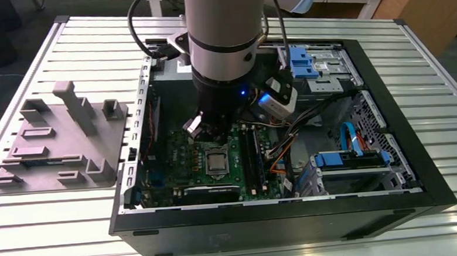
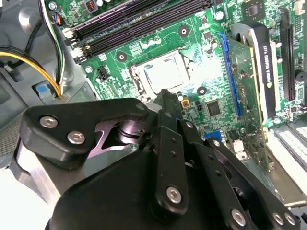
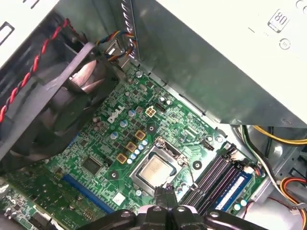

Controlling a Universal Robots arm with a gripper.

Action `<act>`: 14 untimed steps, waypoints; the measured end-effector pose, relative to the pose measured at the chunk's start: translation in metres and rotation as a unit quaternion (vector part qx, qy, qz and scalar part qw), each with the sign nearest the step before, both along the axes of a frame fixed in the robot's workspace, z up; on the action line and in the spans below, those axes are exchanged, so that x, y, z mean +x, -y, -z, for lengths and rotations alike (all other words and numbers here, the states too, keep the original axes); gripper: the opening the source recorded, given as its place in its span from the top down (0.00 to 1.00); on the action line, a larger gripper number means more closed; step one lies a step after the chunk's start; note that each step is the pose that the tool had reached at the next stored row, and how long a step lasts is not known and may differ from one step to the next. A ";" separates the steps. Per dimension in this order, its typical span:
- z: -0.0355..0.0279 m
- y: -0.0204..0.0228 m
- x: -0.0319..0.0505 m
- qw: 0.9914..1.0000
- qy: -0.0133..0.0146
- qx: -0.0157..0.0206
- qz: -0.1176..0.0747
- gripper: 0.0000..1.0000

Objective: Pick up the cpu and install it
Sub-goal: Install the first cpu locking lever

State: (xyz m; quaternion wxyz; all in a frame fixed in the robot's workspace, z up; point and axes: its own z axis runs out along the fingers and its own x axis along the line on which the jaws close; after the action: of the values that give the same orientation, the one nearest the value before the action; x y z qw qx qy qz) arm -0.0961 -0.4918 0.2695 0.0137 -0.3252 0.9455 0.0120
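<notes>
The cpu [image 1: 217,161], a small square chip with a pale silvery top, lies flat in its socket on the green motherboard [image 1: 176,172] inside the open computer case. In both wrist views the cpu [image 2: 165,72] [image 3: 156,168] sits inside the socket's metal frame. My gripper [image 3: 165,192] hangs just above the board beside the socket, apart from the chip. Its black fingers [image 2: 163,98] are pressed together with nothing between them. In the exterior view the gripper [image 1: 211,142] is just behind the cpu, under the arm's grey wrist.
Black memory slots [image 2: 129,21] run along one side of the socket, and an upright expansion card [image 2: 254,81] stands on another. A black fan [image 3: 62,105] and the grey power-supply box [image 3: 216,62] rise near the board. A grey fixture plate [image 1: 57,143] lies at the exterior view's left.
</notes>
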 end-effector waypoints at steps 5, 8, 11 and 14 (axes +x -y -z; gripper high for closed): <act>-0.0001 -0.0039 0.0012 1.000 0.001 0.001 0.000 0.90; -0.0001 -0.0074 0.0024 1.000 0.001 0.001 0.000 0.90; -0.0001 -0.0112 0.0038 1.000 0.001 0.001 0.000 0.90; -0.0001 -0.0147 0.0054 1.000 0.001 0.001 0.000 0.90</act>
State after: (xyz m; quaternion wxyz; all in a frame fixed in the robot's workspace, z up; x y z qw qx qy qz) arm -0.0907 -0.4771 0.2695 0.0151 -0.3252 0.9455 0.0125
